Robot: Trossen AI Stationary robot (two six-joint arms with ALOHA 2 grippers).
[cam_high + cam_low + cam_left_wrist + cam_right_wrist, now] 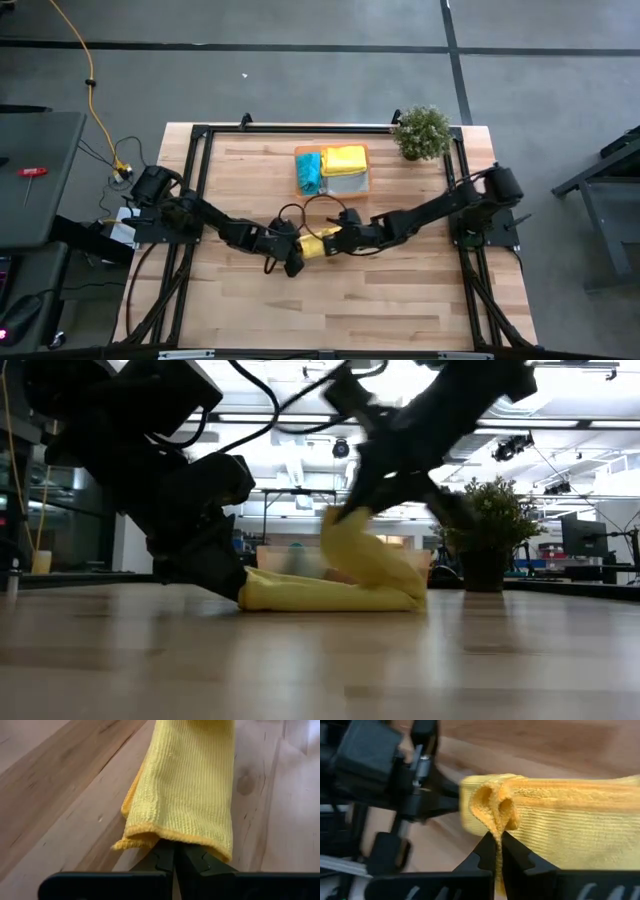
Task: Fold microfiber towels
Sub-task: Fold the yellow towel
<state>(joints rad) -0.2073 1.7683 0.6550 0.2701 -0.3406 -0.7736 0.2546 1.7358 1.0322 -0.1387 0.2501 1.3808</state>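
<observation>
Both ends of the yellow towel (318, 246) at mid-table were pinched, left gripper (175, 856) clamped low, right gripper (499, 840) clamped on the raised end, so I judged carrying it over evenly with edges matched was best.

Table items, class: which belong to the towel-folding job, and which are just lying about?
Job:
yellow towel, gripped by left gripper and right gripper
folded yellow towel
teal towel
grey towel

Lying about:
orange tray
potted plant
</observation>
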